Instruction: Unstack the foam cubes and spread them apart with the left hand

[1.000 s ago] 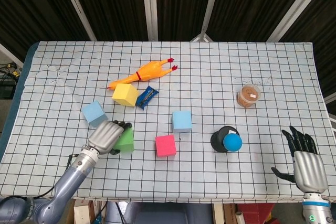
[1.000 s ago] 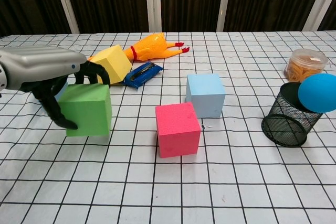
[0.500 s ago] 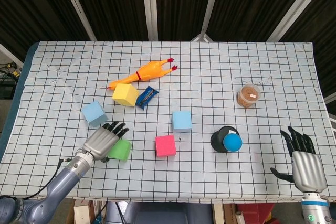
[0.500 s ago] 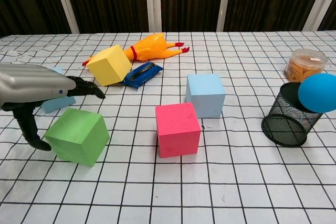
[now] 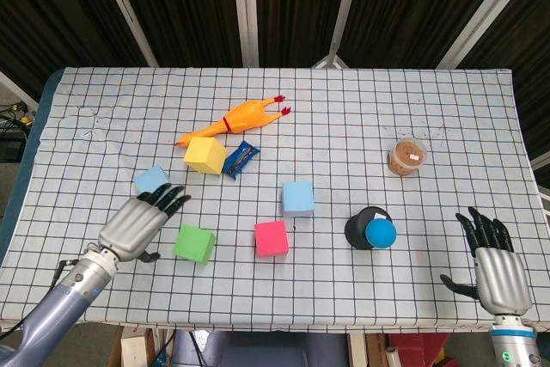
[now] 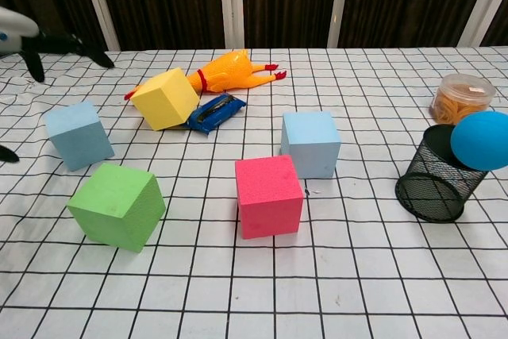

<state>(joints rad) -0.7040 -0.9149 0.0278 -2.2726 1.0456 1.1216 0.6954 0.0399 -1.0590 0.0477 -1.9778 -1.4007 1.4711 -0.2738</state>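
Note:
Several foam cubes lie apart on the checked table, none stacked. The green cube [image 5: 193, 243] [image 6: 117, 206] sits near the front left, tilted a little. A red cube [image 5: 271, 238] [image 6: 269, 196] lies to its right, a light blue cube [image 5: 297, 198] [image 6: 310, 144] behind that. Another blue cube [image 5: 151, 180] [image 6: 78, 134] and a yellow cube [image 5: 204, 155] [image 6: 165, 98] lie further back left. My left hand [image 5: 137, 225] [image 6: 32, 37] hovers open just left of the green cube, holding nothing. My right hand [image 5: 494, 264] hovers open at the front right edge.
A rubber chicken [image 5: 234, 118] [image 6: 230, 69] lies behind the yellow cube and a blue packet [image 5: 241, 159] [image 6: 211, 112] to the right of it. A black mesh cup [image 5: 363, 228] [image 6: 435, 175] with a blue ball [image 5: 381, 233] [image 6: 481, 140] stands at the right, a snack tub [image 5: 407, 156] [image 6: 461, 97] behind it.
My left hand let go of the green cube, which now rests on the table, then drew back to the left and lifted. The right hand barely moved.

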